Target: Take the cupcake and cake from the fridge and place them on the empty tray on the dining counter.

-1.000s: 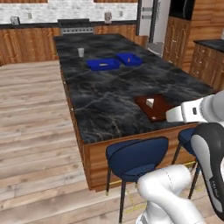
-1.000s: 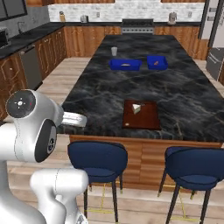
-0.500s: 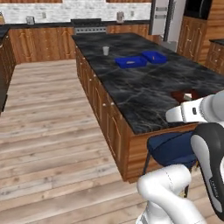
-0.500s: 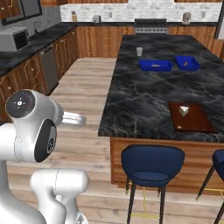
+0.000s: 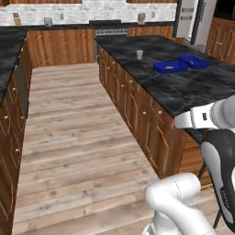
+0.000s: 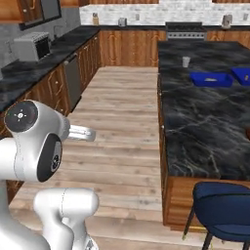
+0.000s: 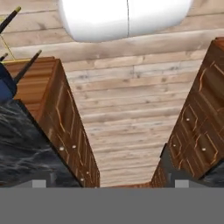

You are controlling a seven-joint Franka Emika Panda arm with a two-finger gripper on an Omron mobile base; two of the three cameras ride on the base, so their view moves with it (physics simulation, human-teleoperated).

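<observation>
One thing can be told: the gripper is spread. The hand camera looks down on the plank floor, with the dining counter on one side and wall-side cabinets on the other. The dining counter has black veined marble on a brown wooden base, and its long axis runs away from the robot toward the stove. At the far end, two blue trays lie side by side with a small cup near them. The grey fridge stands beyond the island. A blue stool sits at the near end. A microwave rests on the wall counter.
</observation>
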